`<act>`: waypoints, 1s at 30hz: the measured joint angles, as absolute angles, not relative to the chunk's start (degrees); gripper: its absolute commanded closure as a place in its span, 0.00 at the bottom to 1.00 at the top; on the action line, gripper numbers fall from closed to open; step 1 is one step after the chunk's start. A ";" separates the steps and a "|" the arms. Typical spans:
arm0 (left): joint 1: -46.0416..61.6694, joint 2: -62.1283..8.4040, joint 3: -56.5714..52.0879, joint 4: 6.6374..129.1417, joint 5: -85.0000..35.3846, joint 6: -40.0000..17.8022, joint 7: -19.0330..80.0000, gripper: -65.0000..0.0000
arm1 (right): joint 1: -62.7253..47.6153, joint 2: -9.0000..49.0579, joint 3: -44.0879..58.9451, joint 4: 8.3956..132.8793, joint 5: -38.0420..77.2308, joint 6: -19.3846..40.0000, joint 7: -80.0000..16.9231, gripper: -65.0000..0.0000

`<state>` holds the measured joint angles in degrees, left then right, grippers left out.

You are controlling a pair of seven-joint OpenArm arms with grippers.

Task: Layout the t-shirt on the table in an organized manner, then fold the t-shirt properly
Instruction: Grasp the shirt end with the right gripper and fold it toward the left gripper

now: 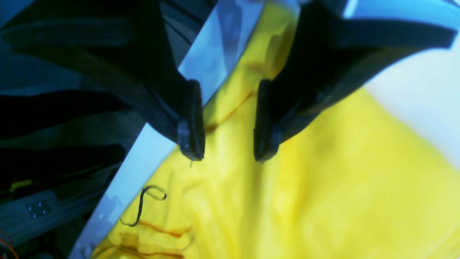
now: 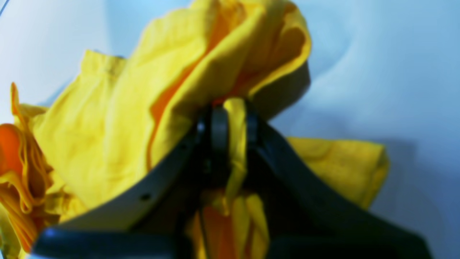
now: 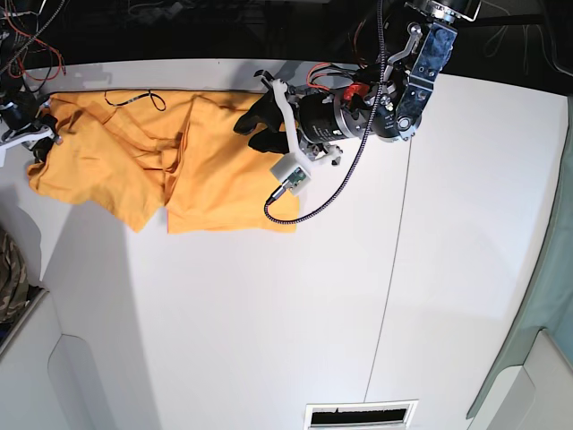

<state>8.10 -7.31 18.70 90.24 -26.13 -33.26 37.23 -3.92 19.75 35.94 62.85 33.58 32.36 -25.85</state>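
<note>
The t-shirt [image 3: 152, 166] lies rumpled along the far edge of the table [image 3: 269, 322], stretched sideways between the two arms, seemingly so it can be pulled flat before any fold. The right gripper [image 2: 230, 118] is clamped tight on a bunched fold of yellow fabric at one end, which serves as an anchor. The left gripper [image 1: 228, 151] hangs over the other end with its jaws parted and nothing between them, poised well above the cloth near a hem, probably to pick a corner. A loose black thread [image 1: 143, 205] curls on the fabric near the table edge.
</note>
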 measured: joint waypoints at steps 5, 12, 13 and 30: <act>8.43 -8.43 13.93 91.35 -26.30 -30.30 37.45 0.59 | -4.12 21.63 38.76 67.77 34.09 32.34 -29.06 1.00; 9.28 -9.08 10.55 84.03 -26.26 -29.93 36.75 0.59 | -4.10 21.15 38.54 79.53 43.46 32.27 -38.06 1.00; 9.47 -8.69 10.52 82.67 -27.59 -30.24 35.48 0.59 | -4.10 20.40 38.30 81.45 43.77 32.34 -38.44 1.00; 8.56 -4.43 10.52 74.43 -30.04 -31.53 31.22 0.59 | -4.27 -0.64 9.41 89.54 30.26 32.18 -39.27 0.65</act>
<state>8.56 -4.43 10.52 74.43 -30.04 -31.53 31.22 -4.27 -0.64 9.41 89.54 30.26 32.18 -39.27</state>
